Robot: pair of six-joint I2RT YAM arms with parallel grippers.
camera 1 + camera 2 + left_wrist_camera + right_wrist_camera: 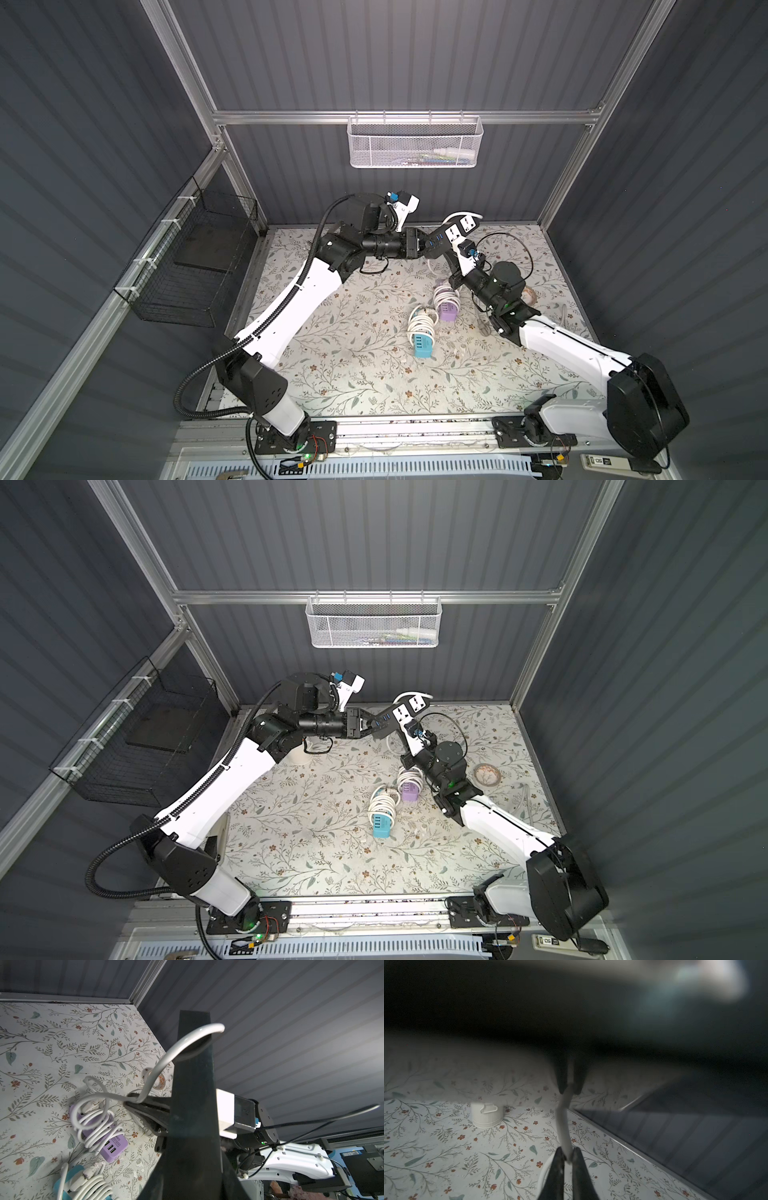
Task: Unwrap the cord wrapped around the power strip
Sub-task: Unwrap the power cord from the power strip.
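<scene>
The enclosure was lined with dark grey ribbed wall panels [395, 54] set in an aluminium frame [291, 117]. A white mesh basket [374, 145] hung from the rear crossbar. A black wire basket [174, 303] was fixed to the left wall. The work surface [353, 374] carried a floral print and was evenly lit.

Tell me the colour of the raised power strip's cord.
White; the cord shows best in the left wrist view.
</scene>
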